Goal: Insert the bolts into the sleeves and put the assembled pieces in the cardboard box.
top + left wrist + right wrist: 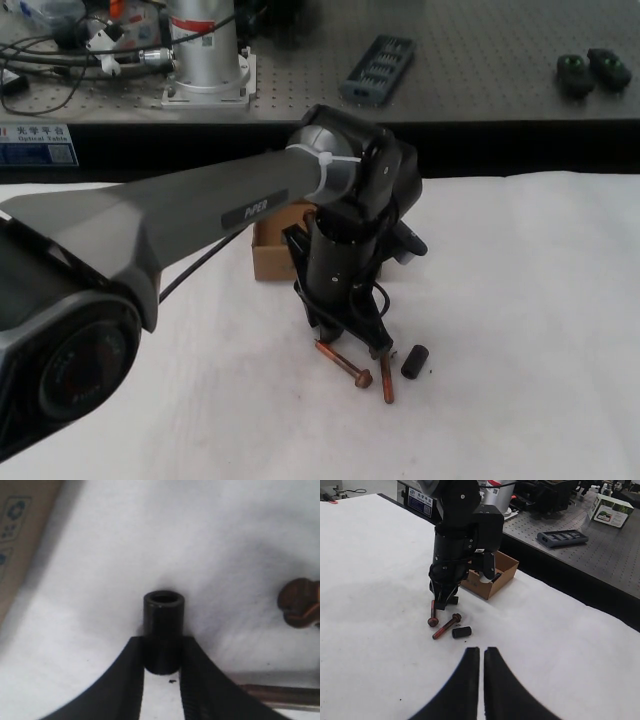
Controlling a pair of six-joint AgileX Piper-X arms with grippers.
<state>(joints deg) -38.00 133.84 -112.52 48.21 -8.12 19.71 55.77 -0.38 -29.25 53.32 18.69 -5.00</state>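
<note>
My left gripper (163, 647) is shut on a short black sleeve (164, 615), held low over the white cloth. A copper-coloured bolt head (299, 602) and a bolt shaft (282, 695) lie close beside it. From behind, the left arm ends at its gripper (365, 340), just above two bolts (342, 362) (386, 380). A second black sleeve (415, 361) lies loose next to them. The cardboard box (268, 252) sits right behind the arm. My right gripper (481, 677) is shut and empty, hanging some way off from the bolts (445, 627) and the loose sleeve (461, 632).
White cloth (520, 300) covers the bench, with open room on all sides of the parts. Behind it, a perforated metal table carries a grey tray (378, 65), cables and a metal post base (205, 60). The left arm's wrist hides part of the box (496, 576).
</note>
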